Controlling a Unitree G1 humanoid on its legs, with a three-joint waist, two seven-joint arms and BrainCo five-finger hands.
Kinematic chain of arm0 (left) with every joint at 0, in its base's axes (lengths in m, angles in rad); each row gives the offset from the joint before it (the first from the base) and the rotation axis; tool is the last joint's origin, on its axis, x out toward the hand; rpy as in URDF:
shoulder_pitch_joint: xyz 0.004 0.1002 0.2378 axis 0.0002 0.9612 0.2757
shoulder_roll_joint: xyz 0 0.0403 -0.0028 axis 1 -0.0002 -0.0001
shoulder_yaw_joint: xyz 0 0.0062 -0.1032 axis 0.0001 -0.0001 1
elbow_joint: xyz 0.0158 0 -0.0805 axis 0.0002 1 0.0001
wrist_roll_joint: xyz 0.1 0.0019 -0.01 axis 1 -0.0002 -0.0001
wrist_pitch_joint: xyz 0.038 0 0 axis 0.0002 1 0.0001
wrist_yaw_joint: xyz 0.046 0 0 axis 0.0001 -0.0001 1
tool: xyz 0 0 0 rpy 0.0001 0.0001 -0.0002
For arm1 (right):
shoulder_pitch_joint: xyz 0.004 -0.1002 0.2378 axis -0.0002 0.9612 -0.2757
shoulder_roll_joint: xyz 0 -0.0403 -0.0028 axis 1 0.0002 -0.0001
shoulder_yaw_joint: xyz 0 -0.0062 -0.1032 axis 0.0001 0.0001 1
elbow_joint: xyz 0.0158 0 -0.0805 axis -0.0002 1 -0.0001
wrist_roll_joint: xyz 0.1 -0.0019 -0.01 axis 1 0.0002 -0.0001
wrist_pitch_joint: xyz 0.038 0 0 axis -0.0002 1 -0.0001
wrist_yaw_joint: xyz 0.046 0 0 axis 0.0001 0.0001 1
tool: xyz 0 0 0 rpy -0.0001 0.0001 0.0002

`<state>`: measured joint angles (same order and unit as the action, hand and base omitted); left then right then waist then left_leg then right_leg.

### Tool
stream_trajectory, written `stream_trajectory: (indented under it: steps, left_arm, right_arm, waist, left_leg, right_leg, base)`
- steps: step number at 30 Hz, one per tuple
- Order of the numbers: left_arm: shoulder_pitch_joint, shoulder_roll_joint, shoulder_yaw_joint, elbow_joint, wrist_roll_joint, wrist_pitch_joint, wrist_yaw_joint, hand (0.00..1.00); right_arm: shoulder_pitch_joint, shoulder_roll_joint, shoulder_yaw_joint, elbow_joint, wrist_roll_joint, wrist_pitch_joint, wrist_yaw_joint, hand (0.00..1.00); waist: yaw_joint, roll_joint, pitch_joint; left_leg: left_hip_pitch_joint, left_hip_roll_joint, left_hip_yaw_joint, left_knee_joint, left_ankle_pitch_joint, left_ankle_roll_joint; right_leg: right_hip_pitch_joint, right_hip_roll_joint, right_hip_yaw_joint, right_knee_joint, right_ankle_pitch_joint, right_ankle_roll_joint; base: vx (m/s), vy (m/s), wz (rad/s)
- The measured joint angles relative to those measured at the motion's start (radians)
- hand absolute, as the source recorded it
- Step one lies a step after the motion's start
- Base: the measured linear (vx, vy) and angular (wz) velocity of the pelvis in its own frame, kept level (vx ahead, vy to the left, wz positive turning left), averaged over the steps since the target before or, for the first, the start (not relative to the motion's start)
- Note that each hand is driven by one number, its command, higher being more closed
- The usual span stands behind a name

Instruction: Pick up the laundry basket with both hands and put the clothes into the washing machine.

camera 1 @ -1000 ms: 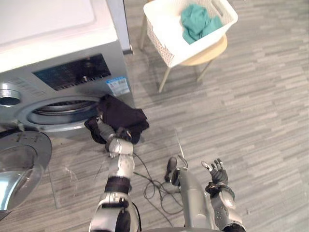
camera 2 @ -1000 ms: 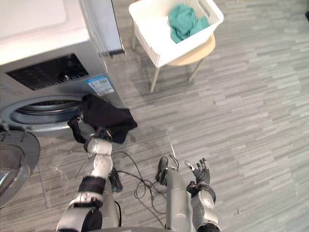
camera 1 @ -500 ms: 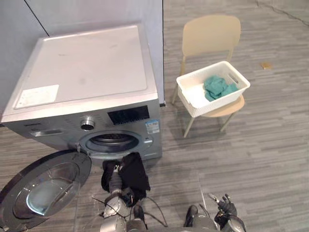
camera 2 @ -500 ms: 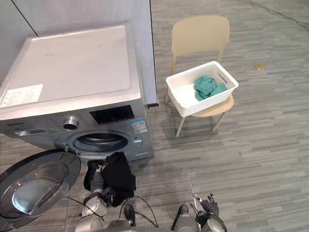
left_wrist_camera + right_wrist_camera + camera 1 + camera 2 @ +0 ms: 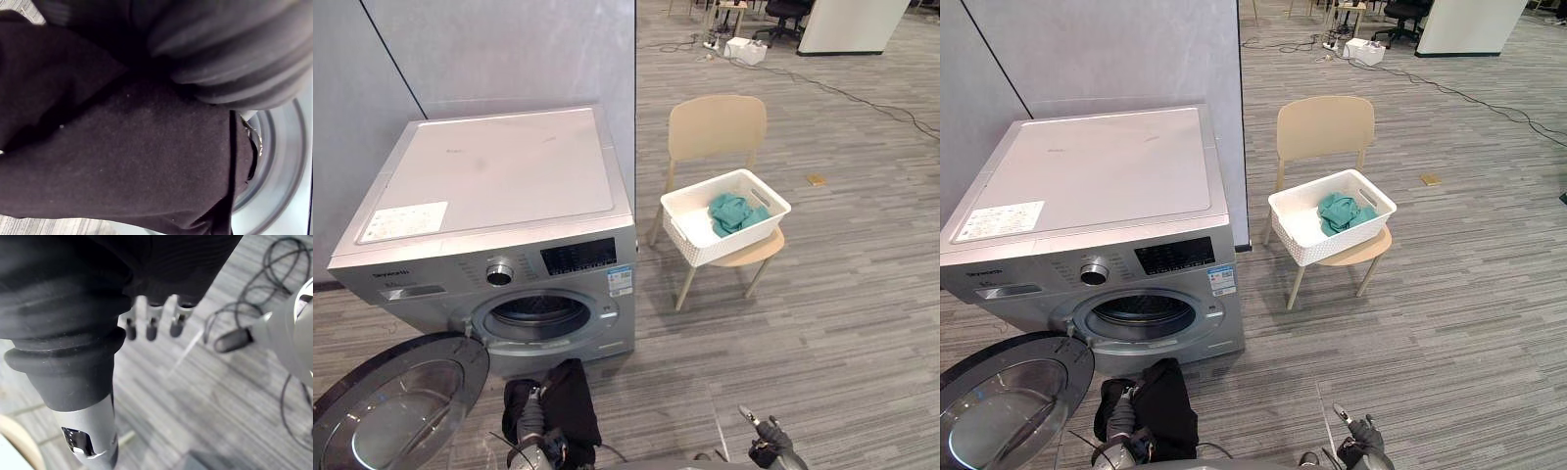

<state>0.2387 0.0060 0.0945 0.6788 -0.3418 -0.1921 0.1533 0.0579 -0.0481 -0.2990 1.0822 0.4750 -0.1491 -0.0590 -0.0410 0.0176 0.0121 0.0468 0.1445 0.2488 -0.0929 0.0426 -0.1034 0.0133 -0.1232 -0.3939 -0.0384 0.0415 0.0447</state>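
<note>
Basket (image 5: 700,245) sits on chair (image 5: 717,127) right of washer (image 5: 499,176), teal cloth (image 5: 732,211) inside, well apart from both your hands. Left hand (image 5: 530,419) is low under the drum opening, beside the open door (image 5: 396,401), closed, gripping black cloth (image 5: 570,411). Right hand (image 5: 766,452) over floor, fingers (image 5: 151,323) straight, empty.

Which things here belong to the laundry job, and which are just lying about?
Job: washing machine, white basket, teal garment in it, black garment.
Lying about: chair under the basket, tan scrap, white box beyond.
</note>
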Motion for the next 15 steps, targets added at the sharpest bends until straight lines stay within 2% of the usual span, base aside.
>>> stream_trajectory:
  steps: [5, 9, 10, 11, 12, 14, 15]
  left_arm:
    - [-0.028, 0.008, 0.059, 0.036, 0.0, 0.012, -0.019, 1.0]
    - [-0.035, 0.018, 0.075, 0.037, -0.003, 0.015, -0.022, 1.0]
    - [-0.044, 0.02, 0.075, 0.036, -0.01, 0.015, -0.022, 1.0]
    - [-0.05, 0.015, 0.074, 0.02, -0.032, 0.016, -0.023, 1.0]
    - [-0.056, 0.008, 0.072, -0.008, -0.046, 0.019, -0.024, 1.0]
    - [-0.061, 0.004, 0.062, -0.044, -0.062, 0.02, -0.026, 1.0]
    - [-0.051, 0.002, 0.062, -0.049, -0.081, 0.02, -0.03, 1.0]
  right_arm:
    - [0.065, 0.002, -0.077, 0.003, 0.056, 0.001, 0.016, 0.0]
    - [0.136, 0.011, -0.138, 0.002, 0.089, 0.003, 0.02, 0.0]
    - [0.146, 0.013, -0.141, 0.002, 0.103, 0.004, 0.021, 0.0]
    - [0.156, 0.012, -0.158, 0.003, 0.113, 0.005, 0.022, 0.0]
    - [0.157, 0.008, -0.171, 0.003, 0.113, 0.005, 0.022, 0.0]
    - [0.149, -0.009, -0.175, 0.002, 0.102, 0.005, 0.019, 0.0]
    - [0.144, -0.021, -0.187, -0.005, 0.084, 0.006, 0.017, 0.0]
  waist:
    - [-0.003, -0.001, 0.0]
    - [-0.009, -0.013, 0.006]
    - [-0.008, -0.019, 0.012]
    - [-0.008, -0.006, 0.027]
    - [-0.007, -0.018, 0.038]
    - [0.002, -0.013, 0.071]
    - [0.002, -0.008, 0.076]
  left_leg:
    - [0.004, 0.003, 0.01, 0.0, 0.0, 0.0]
    - [-0.001, 0.012, 0.002, 0.032, -0.013, -0.001]
    - [-0.035, 0.017, -0.008, 0.097, -0.04, 0.002]
    - [-0.099, 0.031, -0.021, 0.21, -0.084, 0.007]
    - [-0.156, 0.041, -0.026, 0.332, -0.099, 0.015]
    - [-0.222, 0.044, -0.057, 0.466, -0.098, 0.016]
    - [-0.234, 0.039, -0.076, 0.477, -0.094, 0.008]
  right_leg:
    - [0.007, 0.001, 0.001, -0.001, 0.001, 0.001]
    - [0.047, 0.001, -0.034, -0.01, -0.003, 0.005]
    - [0.052, -0.002, -0.055, -0.006, -0.017, 0.008]
    - [0.054, -0.01, -0.078, 0.011, -0.051, 0.005]
    - [0.057, -0.023, -0.104, 0.033, -0.068, 0.009]
    - [0.065, -0.04, -0.134, 0.065, -0.079, 0.013]
    - [0.076, -0.057, -0.154, 0.074, -0.081, 0.011]
  base:
    - [0.0, 0.0, -0.01]
    - [-0.01, -0.007, 0.2]
    - [-0.06, -0.016, 0.48]
    - [-0.08, 0.051, 0.72]
    - [-0.09, 0.072, 0.72]
    - [-0.11, 0.067, 0.64]
    - [-0.07, 0.085, 0.49]
